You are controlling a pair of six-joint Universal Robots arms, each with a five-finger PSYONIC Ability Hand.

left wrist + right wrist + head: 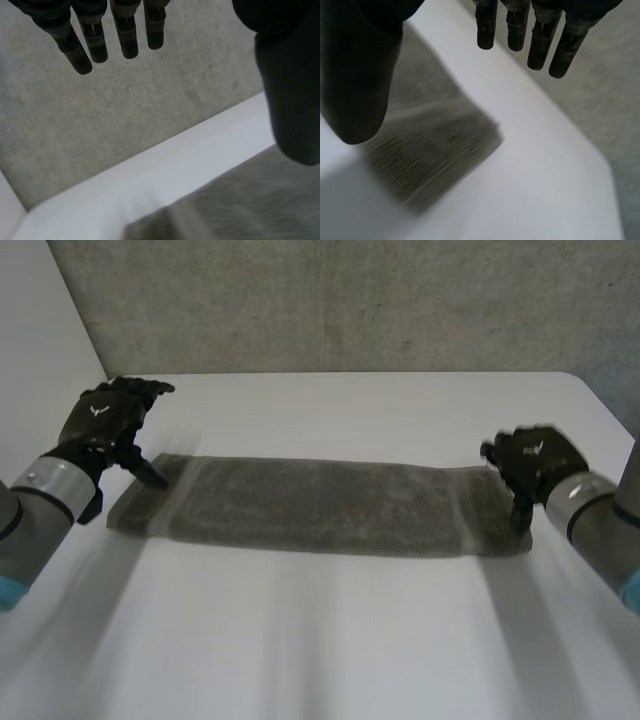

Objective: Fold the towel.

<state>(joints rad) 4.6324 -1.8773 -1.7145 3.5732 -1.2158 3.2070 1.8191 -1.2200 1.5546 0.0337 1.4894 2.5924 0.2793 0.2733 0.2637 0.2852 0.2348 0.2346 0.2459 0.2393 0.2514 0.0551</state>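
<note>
A grey towel [320, 505], folded into a long narrow strip, lies flat across the middle of the white table [350, 410]. My left hand [105, 420] hovers at the towel's left end, open, its thumb pointing down at the far left corner. In the left wrist view its straight fingers [95, 40] and thumb [292, 100] stand apart with nothing between them, above the towel [240, 205]. My right hand [535, 460] is at the towel's right end, also open. Its fingers [540, 35] and thumb [355, 75] are spread over the towel's corner [435, 145].
A grey concrete wall [350, 300] rises behind the table's far edge. Bare white tabletop lies in front of and behind the towel. The table's right edge [610, 410] runs close beside my right arm.
</note>
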